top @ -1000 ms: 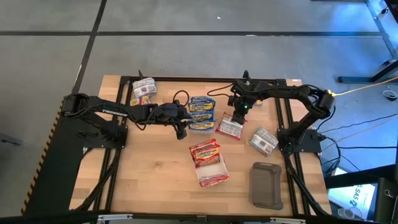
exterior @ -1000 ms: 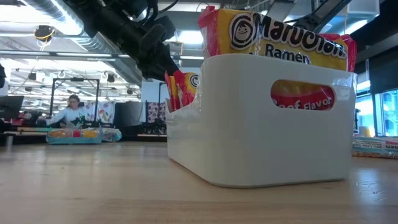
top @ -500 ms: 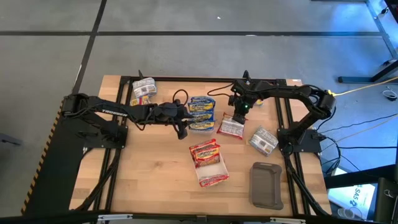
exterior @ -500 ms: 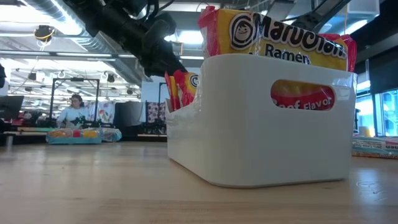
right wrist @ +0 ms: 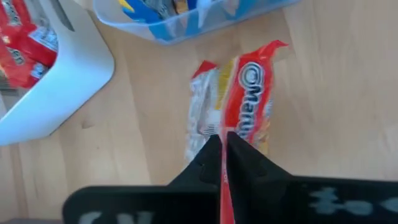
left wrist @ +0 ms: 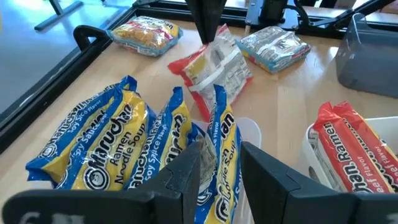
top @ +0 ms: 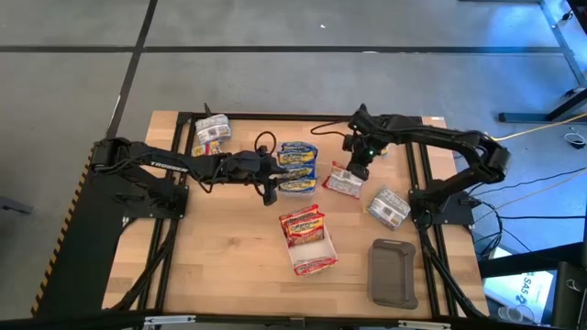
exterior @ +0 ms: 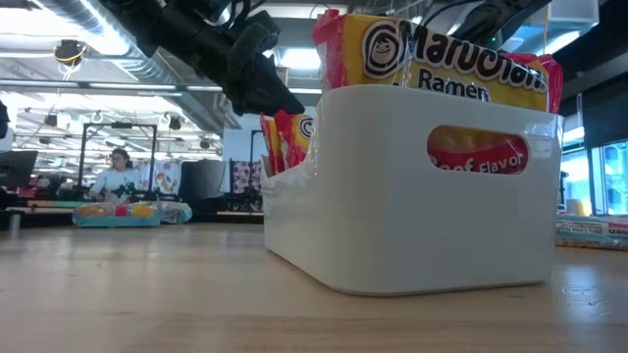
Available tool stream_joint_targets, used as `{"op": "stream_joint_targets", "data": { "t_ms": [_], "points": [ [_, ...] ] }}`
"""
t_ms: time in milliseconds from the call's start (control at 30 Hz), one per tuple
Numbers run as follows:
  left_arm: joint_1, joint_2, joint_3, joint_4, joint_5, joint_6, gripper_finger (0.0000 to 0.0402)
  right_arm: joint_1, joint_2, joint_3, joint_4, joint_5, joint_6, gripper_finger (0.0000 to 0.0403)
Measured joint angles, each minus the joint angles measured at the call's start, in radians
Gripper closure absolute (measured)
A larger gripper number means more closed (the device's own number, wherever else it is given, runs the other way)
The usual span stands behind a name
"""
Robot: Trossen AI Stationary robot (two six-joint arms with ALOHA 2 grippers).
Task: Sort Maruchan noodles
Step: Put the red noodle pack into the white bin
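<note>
A wooden table (top: 229, 238) stands on a grey floor. From above, the right gripper (top: 356, 170) pinches the far edge of a silver-red packet (top: 345, 182) at mid-table; since a second ago the right gripper has risen a little and the packet has tilted and lifted with it. The left gripper (top: 268, 190) hovers just left of the blue packets (top: 297, 167), its arm unmoved; its fingers stand narrowly apart, holding nothing. A white tray (top: 312, 249) near the middle holds red packets (top: 302, 223); a grey tray (top: 392, 273) lies near right, one silver packet (top: 389, 205) right of centre, another (top: 211, 132) far left. At table height the white tray (exterior: 412, 196) fills the view with red-yellow packets (exterior: 432, 54) standing in it, and a person (exterior: 113, 175) sits far off in the room; the dark arm above has edged right. The left wrist view shows its fingers (left wrist: 186, 177) slightly parted over blue packets (left wrist: 124, 149), with the silver-red packet (left wrist: 214, 65) hanging beyond. The right wrist view shows closed fingers (right wrist: 211, 155) clamped on that packet's (right wrist: 245, 96) edge.
</note>
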Motion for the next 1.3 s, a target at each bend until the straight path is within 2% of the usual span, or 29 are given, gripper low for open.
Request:
{"op": "stream_joint_targets", "data": {
  "t_ms": [100, 200, 333, 433, 533, 667, 800, 867, 1133, 1300],
  "points": [
    [0.000, 0.000, 0.000, 0.001, 0.000, 0.000, 0.0295, 0.000, -0.005, 0.000, -0.006, -0.003, 0.002, 0.0402],
    [0.000, 0.000, 0.000, 0.001, 0.000, 0.000, 0.0295, 0.001, -0.004, -0.003, 0.023, 0.067, 0.053, 0.0400],
    [0.000, 0.000, 0.000, 0.001, 0.000, -0.001, 0.0295, 0.000, 0.001, -0.005, 0.029, 0.120, 0.081, 0.0367],
    [0.000, 0.000, 0.000, 0.001, 0.008, -0.001, 0.0295, 0.002, 0.025, -0.005, 0.030, 0.125, 0.083, 0.0303],
    [-0.001, 0.000, 0.000, 0.001, 0.012, -0.001, 0.0295, 0.019, 0.072, -0.005, 0.040, 0.125, 0.096, 0.0214],
    [-0.001, 0.000, 0.000, 0.000, 0.012, -0.002, 0.0295, 0.053, 0.140, -0.006, 0.096, 0.199, 0.131, 0.0101],
    [0.000, 0.000, 0.000, 0.000, 0.015, -0.001, 0.0295, 0.083, 0.182, -0.006, 0.113, 0.178, 0.106, 0.0022],
    [0.000, 0.000, 0.000, 0.000, 0.015, -0.001, 0.0295, 0.095, 0.195, -0.006, 0.114, 0.199, 0.104, 0.0009],
    [0.000, 0.000, 0.000, 0.000, 0.015, 0.012, 0.0295, 0.118, 0.253, -0.006, 0.122, 0.212, 0.099, 0.0025],
    [0.000, 0.000, 0.000, 0.000, 0.015, 0.026, 0.0295, 0.118, 0.291, -0.003, 0.143, 0.152, 0.089, 0.0025]
  ]
}}
